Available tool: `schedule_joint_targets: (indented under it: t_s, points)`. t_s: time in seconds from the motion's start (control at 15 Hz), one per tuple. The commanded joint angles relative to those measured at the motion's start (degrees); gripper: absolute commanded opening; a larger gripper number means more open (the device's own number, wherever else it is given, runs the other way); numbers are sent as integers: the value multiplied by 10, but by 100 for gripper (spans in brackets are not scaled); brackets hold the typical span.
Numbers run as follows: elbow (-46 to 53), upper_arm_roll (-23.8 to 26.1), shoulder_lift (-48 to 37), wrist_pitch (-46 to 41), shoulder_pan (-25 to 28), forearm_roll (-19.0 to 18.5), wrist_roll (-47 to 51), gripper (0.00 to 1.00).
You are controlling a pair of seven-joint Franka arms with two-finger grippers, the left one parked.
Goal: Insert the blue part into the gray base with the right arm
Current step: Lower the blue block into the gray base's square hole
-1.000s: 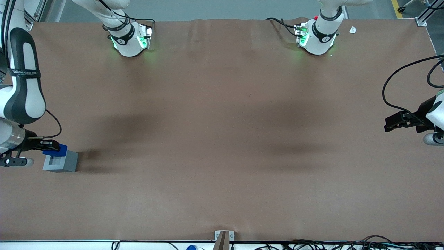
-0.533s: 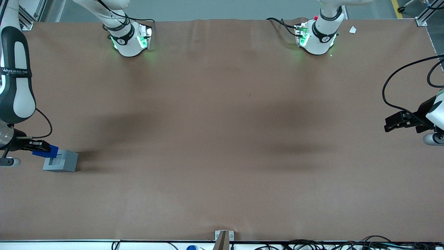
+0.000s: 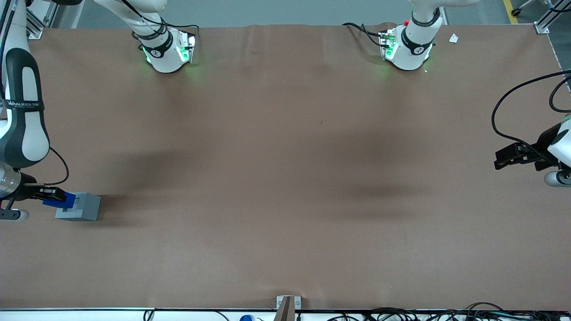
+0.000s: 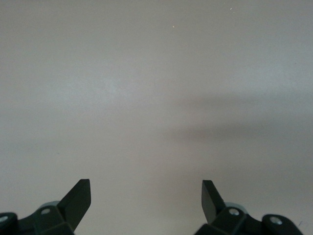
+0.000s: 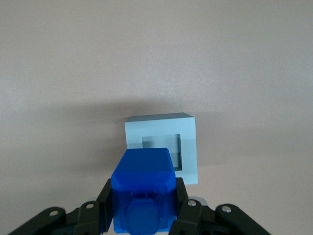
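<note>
Only readable text I can spot is on the black band [image 3: 23,104] wrapped round my right arm [image 3: 22,129], up above my gripper [image 3: 55,195]. White letters, looks like "WANJEED", with a few smaller characters after it that I can't make out. Nothing else has lettering.

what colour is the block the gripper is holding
Bright blue block, held in the gripper; the right wrist view shows it best.

The gray base [image 3: 78,207] stands alone at the working arm's end of the worktop [image 3: 285,178]. Over its edge hangs the gripper [image 3: 57,196], jaws clamping the blue part [image 3: 59,199], partly covering the recess [image 5: 166,145]; open cloth surrounds the base
</note>
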Motion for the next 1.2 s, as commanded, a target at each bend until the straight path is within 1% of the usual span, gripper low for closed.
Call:
schedule_joint_targets:
  t_s: [0.0,0.2,0.33,0.6,0.8,1.13]
  points:
    - [13,9,13,-1,-11,2,-10,4]
    - [13,9,24,19,-13,3,-10,4]
    - [13,9,29,26,-24,2,-11,4]
    - [13,9,32,27,-24,2,-14,4]
    - [13,10,34,27,-24,3,-50,4]
    - [13,10,36,27,-23,3,-50,4]
